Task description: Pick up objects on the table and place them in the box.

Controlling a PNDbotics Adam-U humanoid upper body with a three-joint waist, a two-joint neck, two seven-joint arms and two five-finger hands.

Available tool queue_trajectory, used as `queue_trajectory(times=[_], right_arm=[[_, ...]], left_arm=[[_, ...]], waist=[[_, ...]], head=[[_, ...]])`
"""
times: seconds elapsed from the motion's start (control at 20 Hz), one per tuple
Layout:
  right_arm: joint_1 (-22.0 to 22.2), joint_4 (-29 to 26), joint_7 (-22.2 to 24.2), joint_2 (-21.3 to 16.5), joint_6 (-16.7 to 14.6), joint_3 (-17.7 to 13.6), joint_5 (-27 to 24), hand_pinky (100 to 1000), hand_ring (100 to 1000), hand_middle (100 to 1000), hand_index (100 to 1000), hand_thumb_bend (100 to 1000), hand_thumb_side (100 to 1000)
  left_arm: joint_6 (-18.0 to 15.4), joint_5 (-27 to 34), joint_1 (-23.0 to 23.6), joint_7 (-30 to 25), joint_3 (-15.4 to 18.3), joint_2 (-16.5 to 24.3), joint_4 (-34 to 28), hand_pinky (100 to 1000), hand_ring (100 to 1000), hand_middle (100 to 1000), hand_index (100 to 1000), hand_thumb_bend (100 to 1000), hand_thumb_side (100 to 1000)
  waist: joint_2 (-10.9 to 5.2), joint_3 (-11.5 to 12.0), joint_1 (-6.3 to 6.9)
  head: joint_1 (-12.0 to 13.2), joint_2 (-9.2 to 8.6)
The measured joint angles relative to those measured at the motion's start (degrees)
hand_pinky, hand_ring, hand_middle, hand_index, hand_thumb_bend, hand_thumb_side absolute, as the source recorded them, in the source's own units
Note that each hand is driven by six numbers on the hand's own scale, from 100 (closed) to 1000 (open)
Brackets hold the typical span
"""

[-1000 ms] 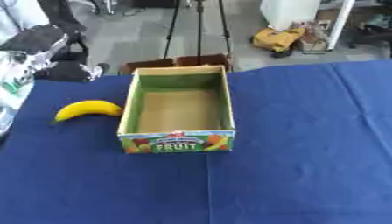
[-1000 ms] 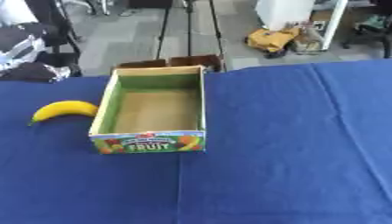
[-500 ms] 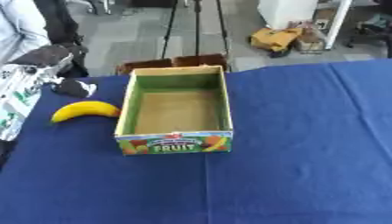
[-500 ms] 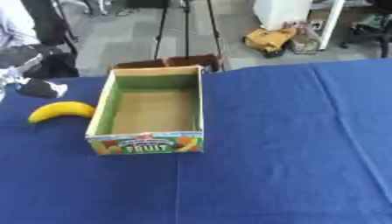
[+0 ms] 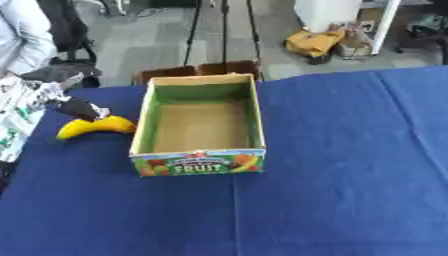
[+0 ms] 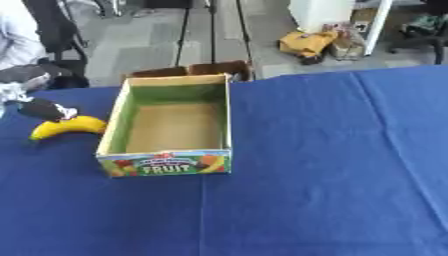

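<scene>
A yellow banana lies on the blue tablecloth, just left of the box. The cardboard box is open-topped with green inner walls, a "FRUIT" label on its front, and nothing inside. My left hand comes in from the left edge. Its dark fingers stretch out just above the middle of the banana's far edge, without curling round it. The arm behind the hand looks pale and patterned. My right hand shows in neither view.
Blue cloth covers the table to the right of and in front of the box. Behind the far edge are brown cardboard flaps, tripod legs and a yellow bag on the floor. A person in pale clothes stands far left.
My left hand has come down close to the banana. The banana and the box stay where they were.
</scene>
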Motion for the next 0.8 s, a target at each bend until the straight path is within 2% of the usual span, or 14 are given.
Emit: queue_trajectory(times=[0.2, 0.3, 0.35, 0.4, 0.8], right_arm=[[0.0, 0.0, -0.2, 0.0, 0.3, 0.0, 0.0, 663, 704, 609, 729, 100, 1000], [0.0, 0.0, -0.3, 0.0, 0.4, 0.0, 0.0, 662, 702, 606, 725, 100, 1000], [0.0, 0.0, -0.3, 0.0, 0.4, 0.0, 0.0, 662, 701, 604, 724, 100, 1000], [0.0, 0.0, -0.4, 0.0, 0.4, 0.0, 0.0, 661, 700, 603, 723, 100, 1000], [-0.1, 0.0, -0.8, 0.0, 0.8, -0.2, -0.1, 659, 695, 595, 717, 100, 1000]], left_arm=[[0.0, -1.2, 0.0, 0.1, 0.3, 0.0, 0.8, 816, 870, 913, 1000, 334, 424], [0.0, -2.0, 0.0, 0.1, 0.5, 0.0, 1.5, 824, 885, 927, 979, 388, 448], [0.0, -2.5, 0.0, 0.0, 0.6, 0.0, 1.9, 829, 892, 930, 965, 449, 471], [0.0, -2.9, 0.0, -0.1, 0.7, 0.0, 2.3, 832, 896, 929, 965, 462, 476], [0.4, -6.0, -1.1, -0.5, 2.4, 0.0, 5.3, 846, 896, 858, 922, 423, 461]], waist=[[0.2, -0.1, 0.0], [0.29, -0.2, 0.0], [0.47, -0.3, 0.0], [0.69, -0.4, 0.0], [1.83, -1.4, 0.2]], head=[[0.1, 0.0], [0.3, 0.0], [0.4, -0.01], [0.4, -0.01], [1.5, -0.59]])
